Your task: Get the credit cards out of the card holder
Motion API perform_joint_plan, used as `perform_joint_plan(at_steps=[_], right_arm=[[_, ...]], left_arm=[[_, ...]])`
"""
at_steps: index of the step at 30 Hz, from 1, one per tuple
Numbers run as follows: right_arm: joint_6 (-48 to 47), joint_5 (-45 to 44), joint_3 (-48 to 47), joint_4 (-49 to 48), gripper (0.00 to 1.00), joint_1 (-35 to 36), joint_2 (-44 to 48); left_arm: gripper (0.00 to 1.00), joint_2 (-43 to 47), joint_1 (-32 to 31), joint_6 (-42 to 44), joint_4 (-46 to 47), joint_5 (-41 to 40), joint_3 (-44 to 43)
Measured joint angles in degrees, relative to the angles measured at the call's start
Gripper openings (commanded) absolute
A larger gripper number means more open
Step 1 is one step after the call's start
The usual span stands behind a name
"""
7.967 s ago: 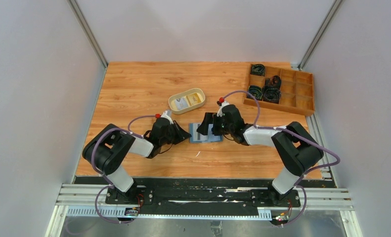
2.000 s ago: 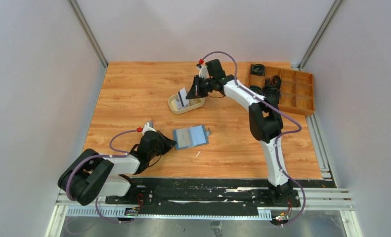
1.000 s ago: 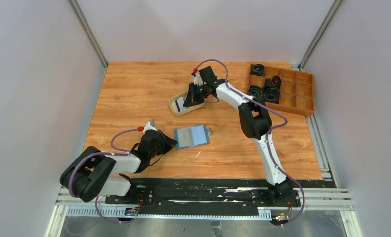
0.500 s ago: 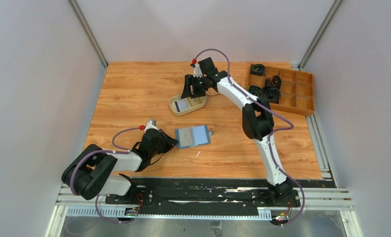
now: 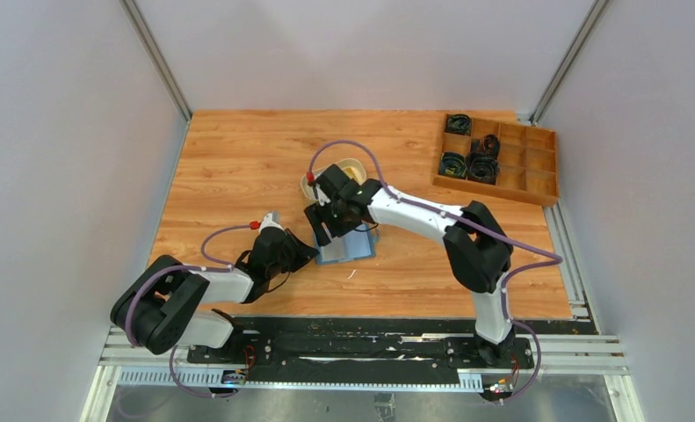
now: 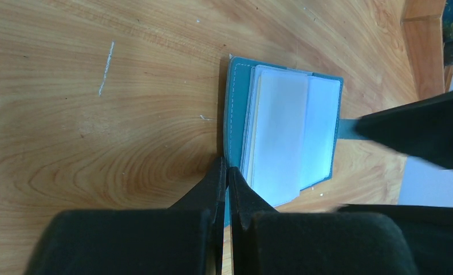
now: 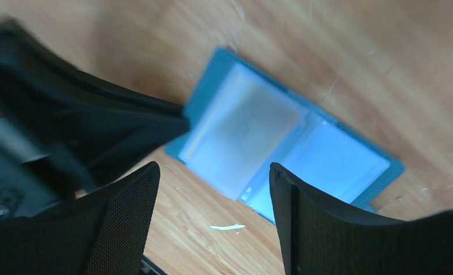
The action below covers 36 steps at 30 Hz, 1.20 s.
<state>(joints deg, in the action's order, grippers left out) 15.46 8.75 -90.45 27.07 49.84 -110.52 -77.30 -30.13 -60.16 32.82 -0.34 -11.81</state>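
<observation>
The blue card holder (image 5: 354,249) lies open on the table, partly under my right gripper. Its pale blue pockets (image 6: 318,129) face up, and a whitish credit card (image 6: 278,134) sits in the nearer pocket (image 7: 241,132). My left gripper (image 6: 227,172) is shut, its tips pressing on the holder's near edge (image 5: 298,255). My right gripper (image 7: 212,169) hovers open above the card holder (image 7: 327,166) with nothing between its fingers (image 5: 326,224).
The cream oval tray (image 5: 355,164) stands just behind the right gripper, mostly hidden by the arm. A wooden compartment box (image 5: 502,163) with dark coiled items sits at the back right. A small white mark (image 7: 227,227) lies on the wood near the holder.
The right gripper opened over the tray, leaving a card there, then swung back over the card holder. The left gripper and holder shifted a little.
</observation>
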Motion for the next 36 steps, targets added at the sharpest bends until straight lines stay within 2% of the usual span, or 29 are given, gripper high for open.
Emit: perform_joint_plan(at_steps=[6, 15, 19, 36], right_arm=[[1.7, -4.5, 2.7, 2.3, 0.74, 1.7, -6.0], [3.2, -7.0, 0.9, 2.6, 0.75, 2.3, -6.3], [3.9, -7.9, 0.1, 2.5, 0.83, 2.5, -7.0], [5.3, -14.0, -2.7, 4.8, 0.83, 4.2, -10.5]], left_arm=[[0.0, -0.2, 0.0, 0.0, 0.0, 0.2, -0.1], [0.0, -0.2, 0.0, 0.0, 0.0, 0.2, -0.1], [0.0, -0.2, 0.0, 0.0, 0.0, 0.2, -0.1], [0.0, -0.2, 0.0, 0.0, 0.0, 0.2, -0.1]])
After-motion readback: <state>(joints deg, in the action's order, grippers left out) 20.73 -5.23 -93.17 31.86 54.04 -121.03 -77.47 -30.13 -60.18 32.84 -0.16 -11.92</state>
